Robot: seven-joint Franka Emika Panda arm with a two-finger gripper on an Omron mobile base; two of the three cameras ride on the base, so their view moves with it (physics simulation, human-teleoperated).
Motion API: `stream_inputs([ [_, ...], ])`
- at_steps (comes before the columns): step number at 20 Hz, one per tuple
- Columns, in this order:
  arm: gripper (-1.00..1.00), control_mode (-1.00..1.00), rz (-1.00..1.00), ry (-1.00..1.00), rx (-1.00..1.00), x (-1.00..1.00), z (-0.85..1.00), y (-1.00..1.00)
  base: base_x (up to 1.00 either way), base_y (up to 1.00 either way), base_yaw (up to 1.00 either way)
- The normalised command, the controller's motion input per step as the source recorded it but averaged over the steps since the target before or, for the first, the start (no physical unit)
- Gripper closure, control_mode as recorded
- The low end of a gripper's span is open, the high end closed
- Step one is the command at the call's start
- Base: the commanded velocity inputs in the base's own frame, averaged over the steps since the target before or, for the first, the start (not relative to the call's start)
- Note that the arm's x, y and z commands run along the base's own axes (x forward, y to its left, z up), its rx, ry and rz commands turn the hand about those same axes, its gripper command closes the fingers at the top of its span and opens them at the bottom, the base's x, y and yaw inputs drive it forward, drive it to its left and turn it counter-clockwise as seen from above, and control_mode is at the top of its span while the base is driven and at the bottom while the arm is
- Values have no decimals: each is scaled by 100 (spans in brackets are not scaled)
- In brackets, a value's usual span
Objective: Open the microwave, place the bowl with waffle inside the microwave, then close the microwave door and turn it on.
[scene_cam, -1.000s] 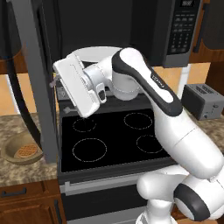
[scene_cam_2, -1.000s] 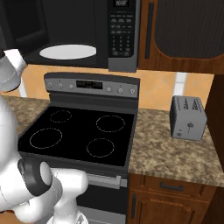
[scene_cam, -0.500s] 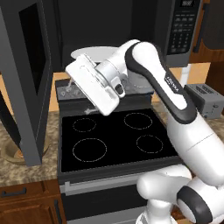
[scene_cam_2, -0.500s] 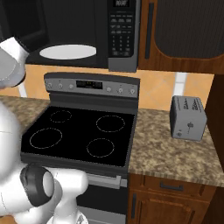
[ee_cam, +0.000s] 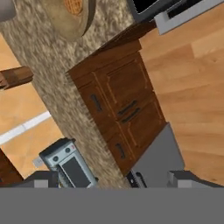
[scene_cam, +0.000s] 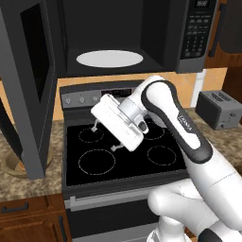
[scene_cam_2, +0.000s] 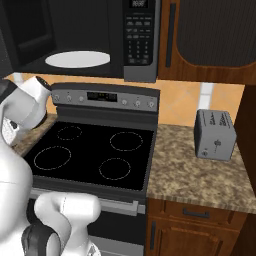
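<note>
The microwave [scene_cam: 118, 38] [scene_cam_2: 85, 35] stands open above the stove, its white turntable [scene_cam: 109, 58] bare. The microwave door [scene_cam: 28, 85] is swung out to the left. My gripper [scene_cam: 105, 138] hangs open and empty over the stove's left burners, pointing left and down. In the hand view the gripper [ee_cam: 113, 180] shows its fingertips wide apart, with the tan bowl [ee_cam: 70, 15] holding the waffle [ee_cam: 74, 5] far off at the top, on the granite counter. In the left base view the bowl [scene_cam: 10, 164] peeks out behind the door's lower edge.
The black stove [scene_cam: 118, 151] [scene_cam_2: 95, 150] lies under the arm. A grey toaster [scene_cam: 218, 109] [scene_cam_2: 215, 134] sits on the right counter. Wooden cabinets [ee_cam: 118, 100] run below the counter, and a small grey appliance [ee_cam: 68, 164] stands on the counter beyond the bowl.
My hand has dropped from beside the open door down and right to hover over the stove. The door has swung further out to the left. The jaws stay open.
</note>
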Motion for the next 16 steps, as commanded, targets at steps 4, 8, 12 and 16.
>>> stream_inputs([
  [4,-100,-100,12,0,-15,100,-50,21,0,0,0],
  [8,-100,-100,15,3,-15,100,-56,50,0,0,0],
  [12,-100,-100,17,4,-13,100,-66,77,0,0,0],
  [16,-100,-100,10,-3,-14,91,-64,68,0,0,0],
])
